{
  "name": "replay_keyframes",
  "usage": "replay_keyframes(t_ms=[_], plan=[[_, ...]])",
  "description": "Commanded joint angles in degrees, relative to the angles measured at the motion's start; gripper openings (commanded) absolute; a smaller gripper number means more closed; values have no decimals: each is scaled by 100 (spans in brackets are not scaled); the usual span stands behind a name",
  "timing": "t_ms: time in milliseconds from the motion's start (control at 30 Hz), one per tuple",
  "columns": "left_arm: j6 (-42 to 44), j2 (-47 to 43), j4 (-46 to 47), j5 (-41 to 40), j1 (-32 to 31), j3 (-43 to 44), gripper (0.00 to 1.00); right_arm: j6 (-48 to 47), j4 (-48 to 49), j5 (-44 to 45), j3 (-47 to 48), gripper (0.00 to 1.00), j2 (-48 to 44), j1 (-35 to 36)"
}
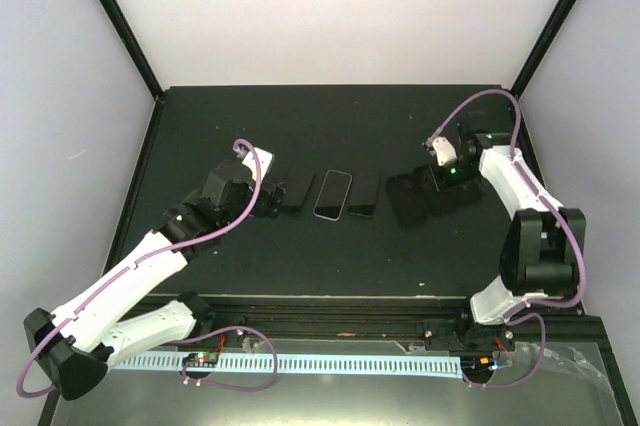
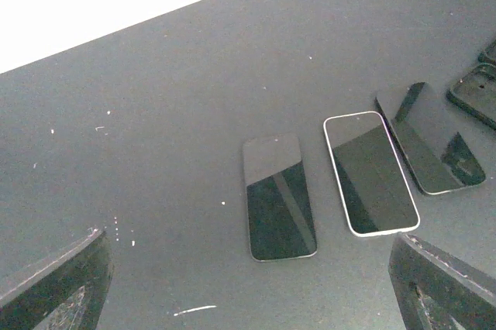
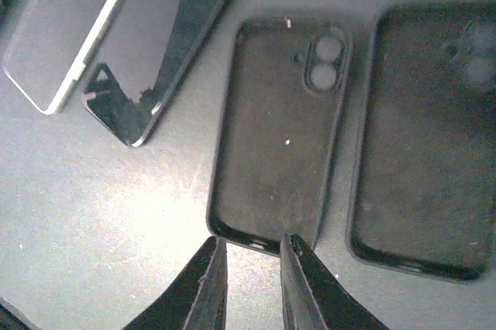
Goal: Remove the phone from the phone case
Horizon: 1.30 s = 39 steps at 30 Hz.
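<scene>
Two black phone cases lie empty, inside up, on the dark table: one (image 3: pixel 279 132) just beyond my right gripper (image 3: pixel 254 242), the other (image 3: pixel 426 140) to its right. The jaws stand a narrow gap apart over the nearer case's bottom edge, holding nothing. In the top view this gripper (image 1: pixel 443 184) hangs over the cases (image 1: pixel 405 199). Three bare phones lie side by side, screens up: a dark one (image 2: pixel 279 196), a white-edged one (image 2: pixel 370 173) and another dark one (image 2: pixel 430 136). My left gripper (image 2: pixel 248 299) is wide open just short of the first phone.
The phones form a row at mid-table (image 1: pixel 333 194), between the two grippers. The black table (image 1: pixel 250 126) is bounded by white walls with black corner posts. A rail with cables runs along the near edge (image 1: pixel 330 361).
</scene>
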Motion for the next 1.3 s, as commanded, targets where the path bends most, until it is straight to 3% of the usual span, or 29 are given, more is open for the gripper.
replay_keyframes(t_ms=[0,167,267,500,600,733,867,1067,1267], plan=[[78,17,55,-337,49,44,99,-136,-54,-118,383,20,-812,-14],[56,-146,122,-571,84,-11,99,355,657,-352,221,25,-2111,-20],[-27,-218,137,-811,108,-22,99,726,1453,-349,-116,34,-2854,-21],[-304,-439,237,-1425,135,-75,99,1387,3547,-139,-1614,99,-4395,-26],[-423,-457,301,-1496,144,-76,99,1918,4471,194,-2414,100,-4819,-28],[-547,-379,322,-1676,143,-65,99,2303,4003,1240,-2114,100,-4752,-27],[-627,-376,260,-1853,142,16,99,2544,4094,1424,-2221,100,-4917,-86],[-922,-603,237,-2611,145,27,99,2693,3457,2143,-1355,100,-4974,-118],[-794,-794,531,-2586,143,-167,99,2036,3610,1474,-1614,100,-5094,-142]])
